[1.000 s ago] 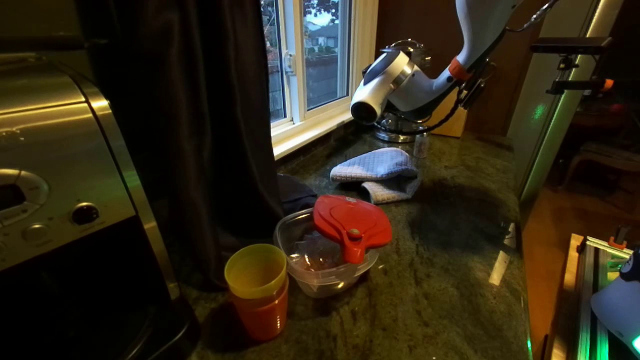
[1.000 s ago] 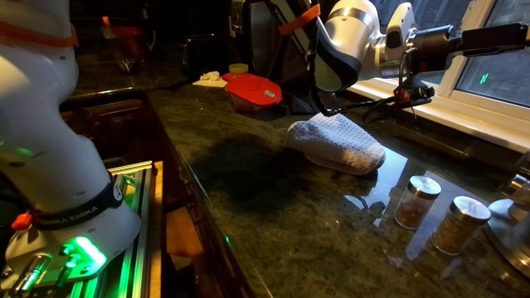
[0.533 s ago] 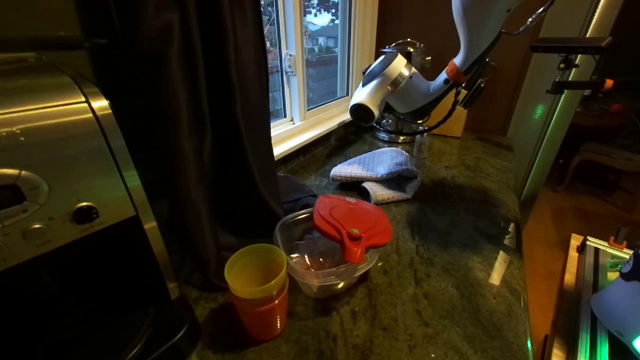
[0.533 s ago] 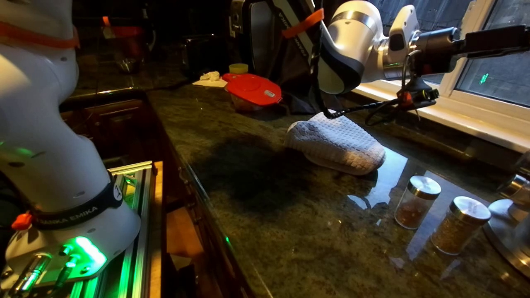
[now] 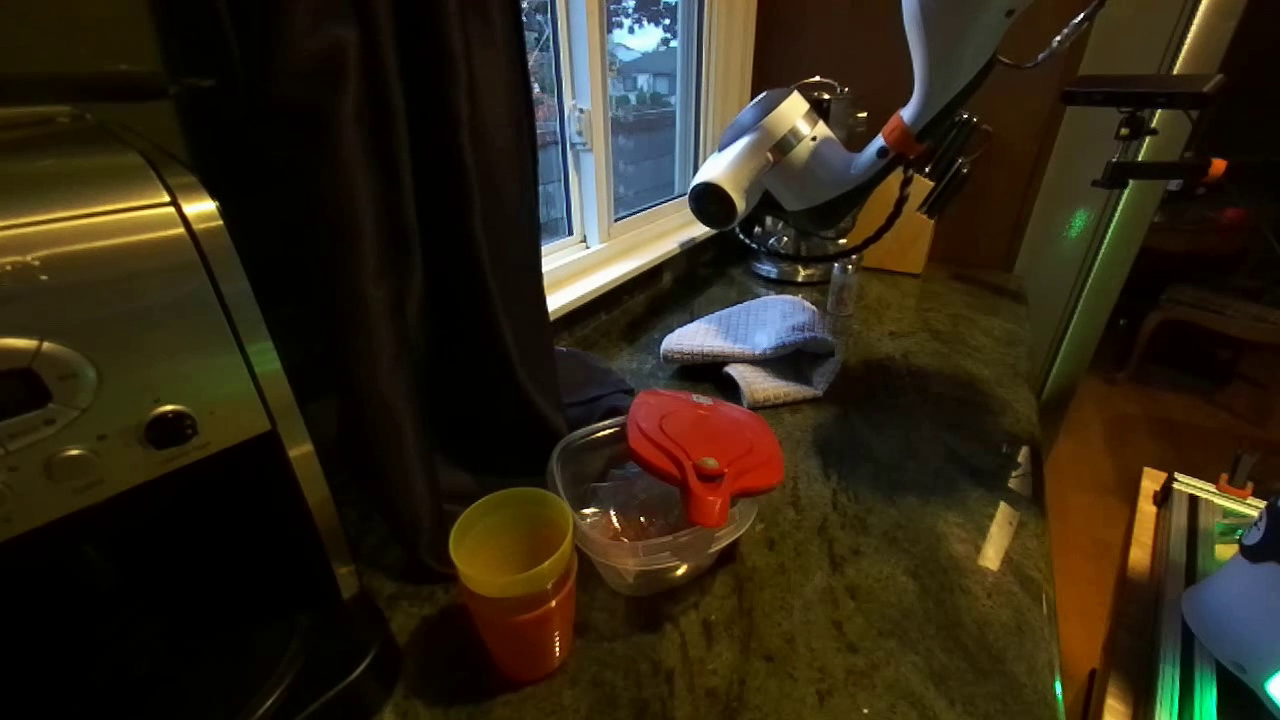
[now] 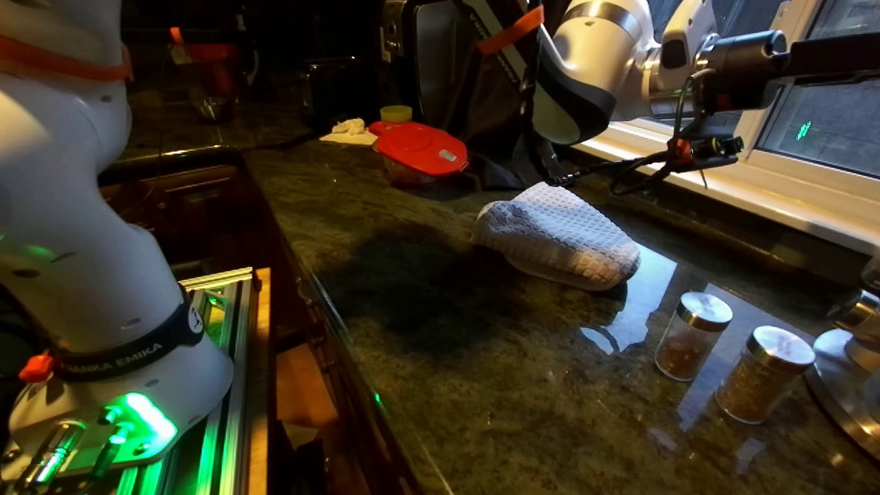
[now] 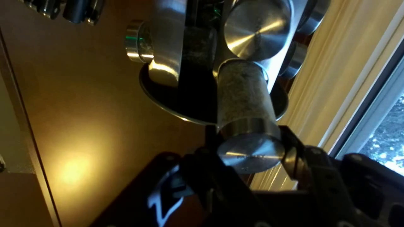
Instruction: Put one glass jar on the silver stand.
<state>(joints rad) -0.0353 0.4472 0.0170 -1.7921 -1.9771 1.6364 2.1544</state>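
Pinching glass jar (image 7: pixel 244 96) by lid (image 7: pixel 251 153), fingers (image 7: pixel 293 142) roughly in line with long axis; base toward silver stand (image 7: pixel 167 41).

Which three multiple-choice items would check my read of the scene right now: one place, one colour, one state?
1. Where is the red lid? A) over the clear tub; B) on the sill; C) on the towel.
2. What colour is the upper cup? A) blue; B) white; C) yellow.
3. Which state is the gripper in? A) open, touching nothing; B) closed on a jar; C) shut on nothing.

1: A, it overlaps the tub in an exterior view.
2: C, it shows yellow above an orange cup.
3: B, the wrist view shows fingers on both sides of the jar's silver lid.
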